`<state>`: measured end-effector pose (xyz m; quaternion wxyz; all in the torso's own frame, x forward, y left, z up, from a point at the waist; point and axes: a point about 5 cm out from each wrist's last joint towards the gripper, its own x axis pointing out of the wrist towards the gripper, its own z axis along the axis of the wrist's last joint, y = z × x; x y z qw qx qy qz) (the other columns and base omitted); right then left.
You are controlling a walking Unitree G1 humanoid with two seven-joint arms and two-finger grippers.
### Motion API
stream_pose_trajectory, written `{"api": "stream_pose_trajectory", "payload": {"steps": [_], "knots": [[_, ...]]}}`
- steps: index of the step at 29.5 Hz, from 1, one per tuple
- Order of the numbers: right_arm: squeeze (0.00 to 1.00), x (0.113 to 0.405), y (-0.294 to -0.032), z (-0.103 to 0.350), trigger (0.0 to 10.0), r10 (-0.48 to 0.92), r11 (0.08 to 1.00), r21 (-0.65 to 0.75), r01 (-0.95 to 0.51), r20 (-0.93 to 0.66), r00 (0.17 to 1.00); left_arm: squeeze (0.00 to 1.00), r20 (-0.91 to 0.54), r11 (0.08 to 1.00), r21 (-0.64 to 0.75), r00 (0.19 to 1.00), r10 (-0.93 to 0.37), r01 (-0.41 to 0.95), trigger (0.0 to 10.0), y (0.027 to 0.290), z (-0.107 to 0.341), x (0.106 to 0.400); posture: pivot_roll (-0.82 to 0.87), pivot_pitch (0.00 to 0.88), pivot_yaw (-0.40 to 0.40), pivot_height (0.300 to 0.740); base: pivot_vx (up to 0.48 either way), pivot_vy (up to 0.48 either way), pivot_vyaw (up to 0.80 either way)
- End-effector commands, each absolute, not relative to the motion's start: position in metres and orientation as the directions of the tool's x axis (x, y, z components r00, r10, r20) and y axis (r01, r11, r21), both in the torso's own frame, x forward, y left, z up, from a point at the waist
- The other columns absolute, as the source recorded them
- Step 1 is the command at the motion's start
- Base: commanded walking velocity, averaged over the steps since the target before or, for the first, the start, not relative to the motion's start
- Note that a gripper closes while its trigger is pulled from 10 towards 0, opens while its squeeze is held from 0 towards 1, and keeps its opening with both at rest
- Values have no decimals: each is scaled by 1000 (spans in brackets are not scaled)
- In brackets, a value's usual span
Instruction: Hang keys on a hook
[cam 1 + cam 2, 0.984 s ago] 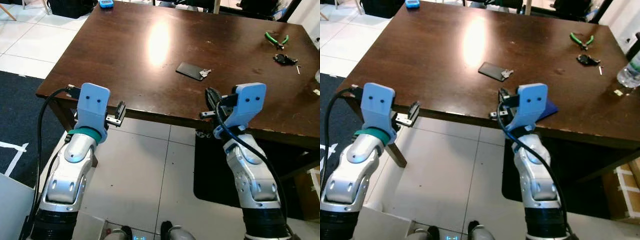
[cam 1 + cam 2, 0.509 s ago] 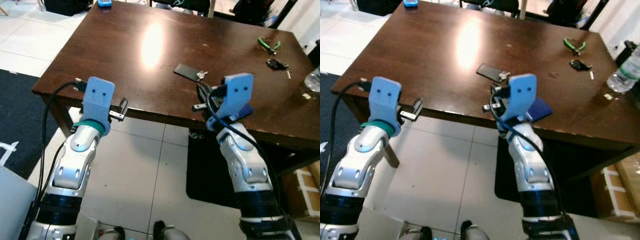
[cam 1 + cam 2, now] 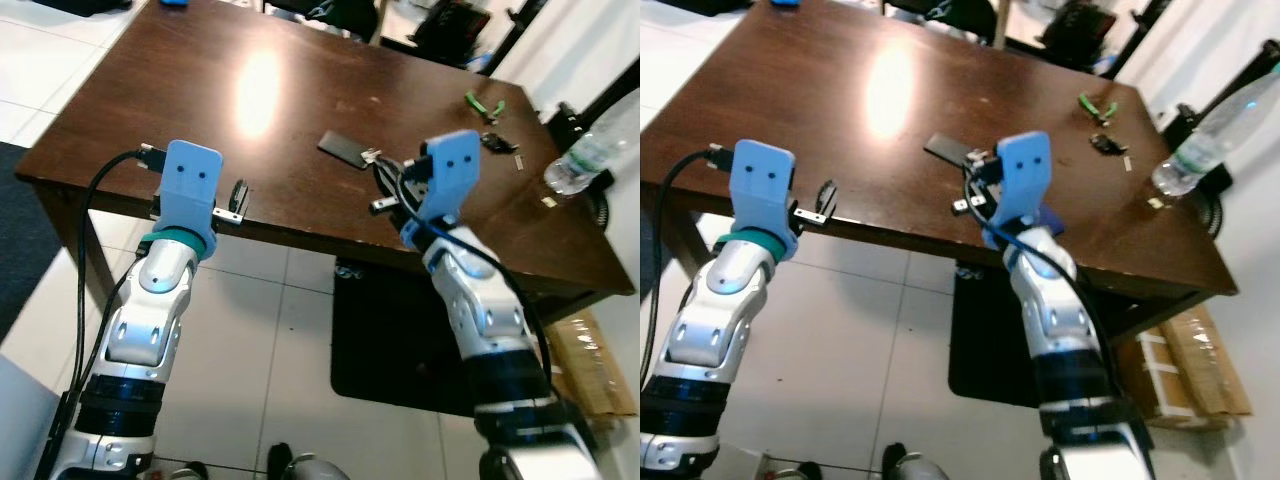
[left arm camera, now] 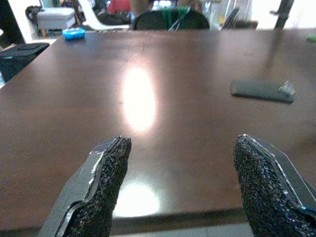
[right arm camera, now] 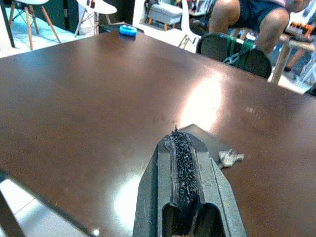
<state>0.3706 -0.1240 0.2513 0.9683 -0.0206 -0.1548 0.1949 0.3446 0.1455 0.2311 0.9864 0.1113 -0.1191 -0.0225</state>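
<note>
A small silver bunch of keys (image 3: 373, 155) lies on the brown table (image 3: 200, 110), attached to a flat black tag (image 3: 343, 147). My right gripper (image 3: 385, 182) hovers over the table just short of the keys, its fingers (image 5: 185, 168) shut with nothing between them. In the right wrist view the keys (image 5: 230, 157) lie just beside the fingertips, with the black tag (image 5: 210, 139) partly hidden behind the fingers. My left gripper (image 3: 237, 198) is open at the table's near edge. The left wrist view shows its two fingers (image 4: 106, 182) wide apart, with the tag (image 4: 261, 91) far off.
Green pliers (image 3: 483, 102), a dark bundle (image 3: 497, 143) and a water bottle (image 3: 590, 155) sit at the table's far right. A blue object (image 3: 172, 3) lies at the far left edge. A person (image 5: 252, 12) sits behind the table among chairs. Tiled floor and a black mat (image 3: 390, 340) lie below.
The whole view has swung right and closer to the table. My right gripper now reaches over the table edge, nearer the keys. The left gripper stays at the near edge.
</note>
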Motion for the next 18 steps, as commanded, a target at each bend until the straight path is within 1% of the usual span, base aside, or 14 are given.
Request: {"api": "stream_pose_trajectory", "payload": {"steps": [1,11,17,18], "knots": [[0,373,-131,245,10000,374,927,-101,-360,271,887,0,218,973,228,973,-81,30,10000,138,225,346,-183,122,-244,740,0,0,0],[0,377,-132,248,10000,385,923,-107,-370,274,881,0,229,974,225,971,-73,21,10000,136,227,349,-184,113,-254,740,0,0,0],[0,378,-132,249,10000,385,923,-107,-370,281,879,0,231,975,223,970,-70,18,10000,136,227,349,-185,114,-244,740,0,0,0],[0,378,-132,248,10000,379,925,-103,-365,286,880,0,230,975,223,971,-71,19,10000,137,226,348,-179,116,-224,740,0,0,0]]}}
